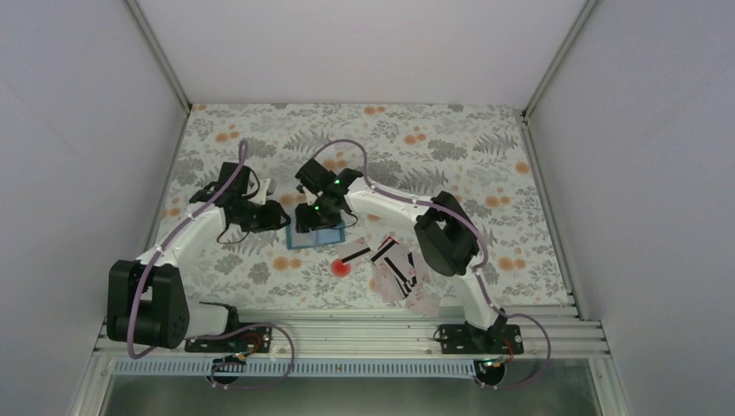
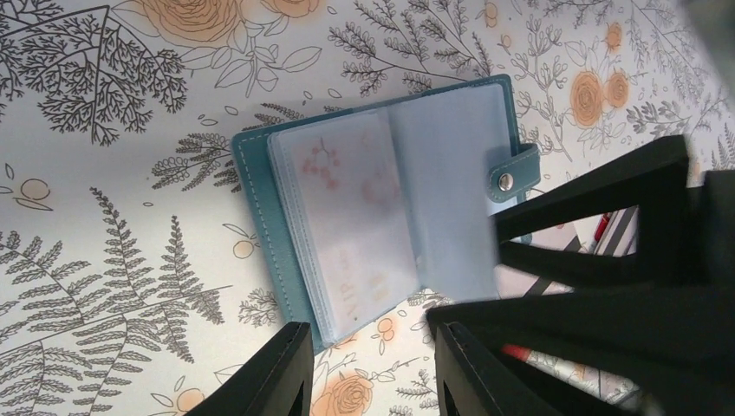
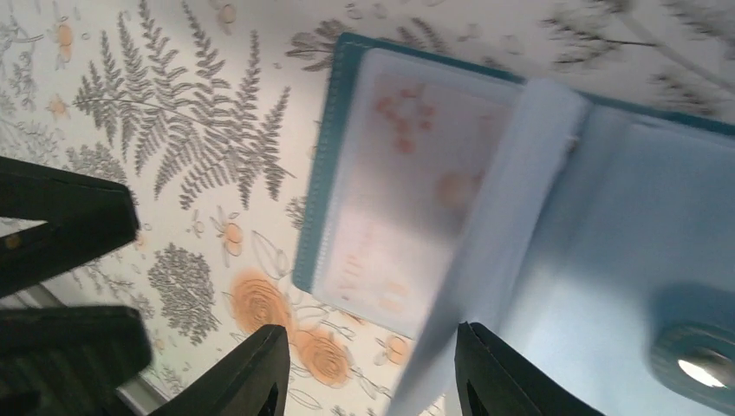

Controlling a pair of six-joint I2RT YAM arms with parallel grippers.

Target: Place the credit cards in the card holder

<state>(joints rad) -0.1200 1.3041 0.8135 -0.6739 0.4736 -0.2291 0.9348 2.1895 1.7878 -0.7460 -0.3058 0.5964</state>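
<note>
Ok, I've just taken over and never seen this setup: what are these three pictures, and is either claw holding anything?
Two robot arms are bolted at the near edge of a flowered table. The wide picture is from a fixed camera above and behind them; the other two are from each wrist, so the black prongs at the bottom are that arm's own fingers. The blue card holder lies open, something pale, likely a card, in one sleeve. The other credit cards lie piled to its right, by a red spot. The left gripper hovers at the holder's edge, open and empty. The right gripper is open too; a leaf stands between its fingers, unpinched.
</note>
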